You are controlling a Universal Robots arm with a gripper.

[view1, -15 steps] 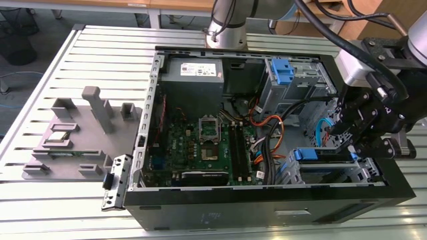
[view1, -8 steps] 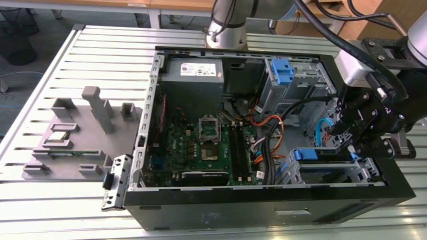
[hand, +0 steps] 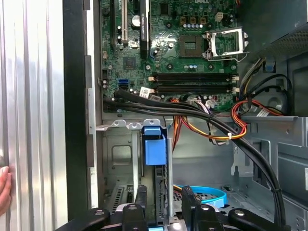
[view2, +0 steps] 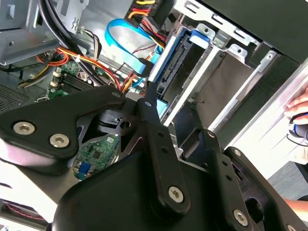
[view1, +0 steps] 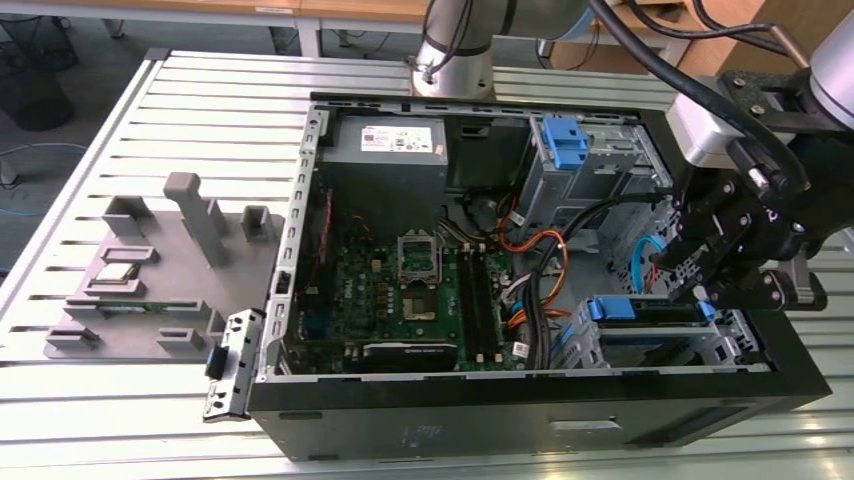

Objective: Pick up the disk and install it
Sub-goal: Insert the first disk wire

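Currently the gripper (view1: 703,288) is hanging over the lower drive bay at the exterior view's right of the open computer case (view1: 534,405). The disk (view1: 647,310) is sitting edge-up in that bay, between the bay's metal walls, with its blue bracket on top. In the first wrist view the bracket's blue tab (hand: 155,147) is facing the camera. The two black fingers (hand: 140,195) are standing apart, one on each side of the disk's upper edge and not closing on it. In the second wrist view one fingertip (view2: 149,94) is lying just beside the blue bracket; I cannot tell whether it is touching.

Black and orange cables (hand: 211,122) are running across the case between the bay and the motherboard (view1: 400,290). A lone blue bracket (view1: 567,140) is sitting in the upper bay, near the grey power-supply box (view1: 387,140). A person's hand (hand: 4,185) is resting on the slatted table (view1: 200,110) just outside the case wall. A grey fixture block (view1: 134,270) is lying on the table at the exterior view's left.
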